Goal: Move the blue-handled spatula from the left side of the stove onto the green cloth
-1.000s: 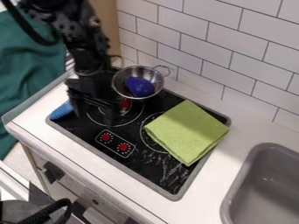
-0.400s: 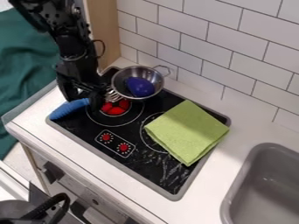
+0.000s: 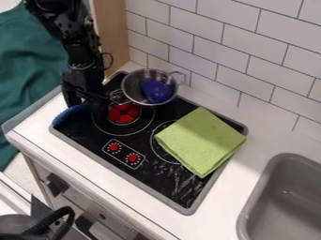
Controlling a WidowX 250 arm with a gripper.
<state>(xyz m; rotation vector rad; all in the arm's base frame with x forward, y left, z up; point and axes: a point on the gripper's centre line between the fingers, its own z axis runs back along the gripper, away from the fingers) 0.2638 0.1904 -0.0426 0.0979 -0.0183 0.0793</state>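
My black gripper point(image 3: 87, 102) is low over the back left of the black stovetop point(image 3: 179, 185), shut on a blue-handled utensil. The blue handle point(image 3: 64, 115) sticks out to the lower left of the gripper, above the stove's left corner. On the other side, a metal colander's wire handle shows, near its left rim. Inside the colander lies a dark blue-purple object point(image 3: 156, 90). A red-centred burner point(image 3: 124, 113) is just below the colander's handle.
A folded green cloth point(image 3: 201, 140) covers part of the right burner. Two red knob markings point(image 3: 123, 153) are at the stove's front. A grey sink point(image 3: 285, 201) is at the lower right. White tiles point(image 3: 219, 51) and a wooden panel point(image 3: 111, 33) stand behind.
The gripper went left and back from over the burner, and slightly down. The blue handle has shifted a little, and the colander has moved slightly right with its contents.
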